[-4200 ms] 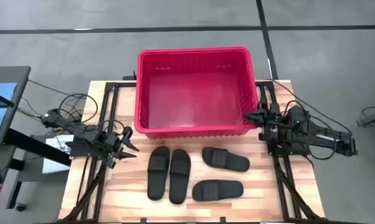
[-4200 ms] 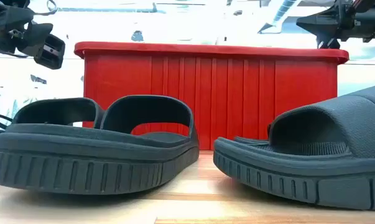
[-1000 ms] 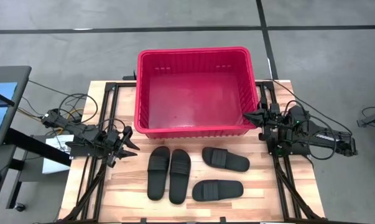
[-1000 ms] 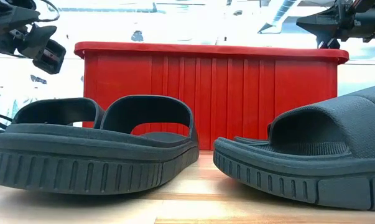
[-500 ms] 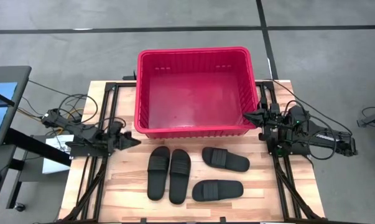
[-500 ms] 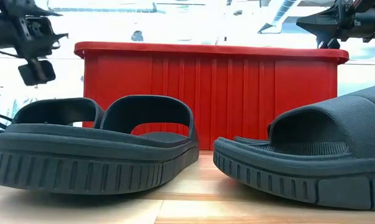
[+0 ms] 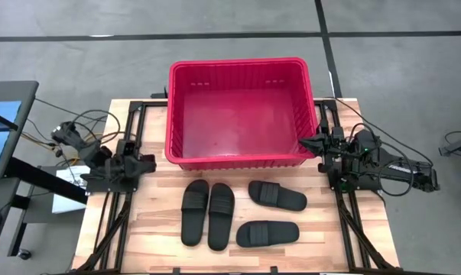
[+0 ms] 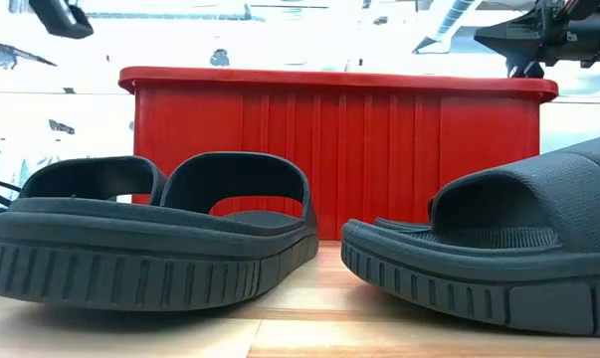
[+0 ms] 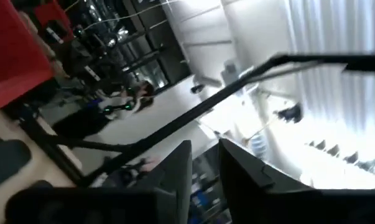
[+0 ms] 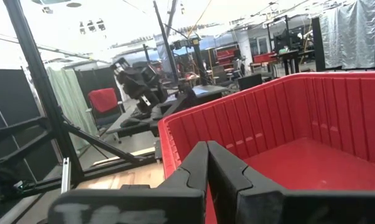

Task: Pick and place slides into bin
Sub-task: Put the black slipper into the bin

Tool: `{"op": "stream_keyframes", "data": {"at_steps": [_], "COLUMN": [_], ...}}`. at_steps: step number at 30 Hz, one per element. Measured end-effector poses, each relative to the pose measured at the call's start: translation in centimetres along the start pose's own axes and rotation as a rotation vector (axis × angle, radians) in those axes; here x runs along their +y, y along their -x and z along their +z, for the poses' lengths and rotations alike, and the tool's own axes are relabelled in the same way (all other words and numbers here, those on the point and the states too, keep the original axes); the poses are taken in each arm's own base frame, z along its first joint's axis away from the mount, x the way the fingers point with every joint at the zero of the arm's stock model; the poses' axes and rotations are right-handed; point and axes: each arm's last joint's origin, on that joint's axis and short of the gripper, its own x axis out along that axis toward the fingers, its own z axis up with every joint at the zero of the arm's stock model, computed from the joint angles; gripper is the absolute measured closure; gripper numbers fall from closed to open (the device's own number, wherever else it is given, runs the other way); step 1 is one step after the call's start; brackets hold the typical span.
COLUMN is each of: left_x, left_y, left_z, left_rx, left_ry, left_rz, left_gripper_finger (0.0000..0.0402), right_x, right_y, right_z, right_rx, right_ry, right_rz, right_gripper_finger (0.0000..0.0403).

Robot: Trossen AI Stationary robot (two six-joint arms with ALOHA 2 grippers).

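Note:
Four black slides lie sole-down on the wooden table in front of the bin: two side by side (image 7: pixel 195 211) (image 7: pixel 221 215), one (image 7: pixel 277 195) to their right and one (image 7: pixel 267 233) nearer the front edge. Two of them fill the low view (image 8: pixel 150 239) (image 8: pixel 489 259). The red bin (image 7: pixel 240 113) stands on the far half of the table. My left gripper (image 7: pixel 142 163) hangs above the table's left side, tipped upward, its fingers a little apart (image 9: pixel 204 174) and empty. My right gripper (image 7: pixel 306 143) is shut and empty (image 10: pixel 207 162) at the bin's right near corner.
Black metal rails run along the table's left (image 7: pixel 115 214) and right (image 7: pixel 348 221) sides under the arms. Cables (image 7: pixel 77 134) trail off the left edge. The bin's front wall (image 8: pixel 329 149) rises behind the slides.
My left gripper has risen and drawn back toward the table's left edge, tipping from slanting downward to pointing a little above level; in the low view it has climbed to the top of the picture. The slides and the bin have stayed where they were.

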Motion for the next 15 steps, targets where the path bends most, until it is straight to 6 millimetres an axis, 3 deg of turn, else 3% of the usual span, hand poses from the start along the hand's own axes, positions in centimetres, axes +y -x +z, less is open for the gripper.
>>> {"op": "stream_keyframes", "data": {"at_steps": [4, 9, 15], "left_x": [-0.7, -2.1, -2.2], "left_y": [-2.0, -4.6, -6.5], "left_z": [-1.4, -4.3, -8.3], "left_rx": [0.179, 0.525, 0.952], "left_ry": [-0.036, 0.01, 0.016], "left_rz": [-0.018, -0.089, 0.095], "left_gripper_finger": [0.034, 0.034, 0.0341], "right_x": [0.0, 0.0, 0.0], "right_y": [0.0, 0.0, 0.0], "right_z": [0.0, 0.0, 0.0], "right_rx": [0.0, 0.0, 0.0], "right_ry": [0.0, 0.0, 0.0], "right_rz": [0.0, 0.0, 0.0], "right_gripper_finger": [0.0403, 0.0403, 0.0403]}}
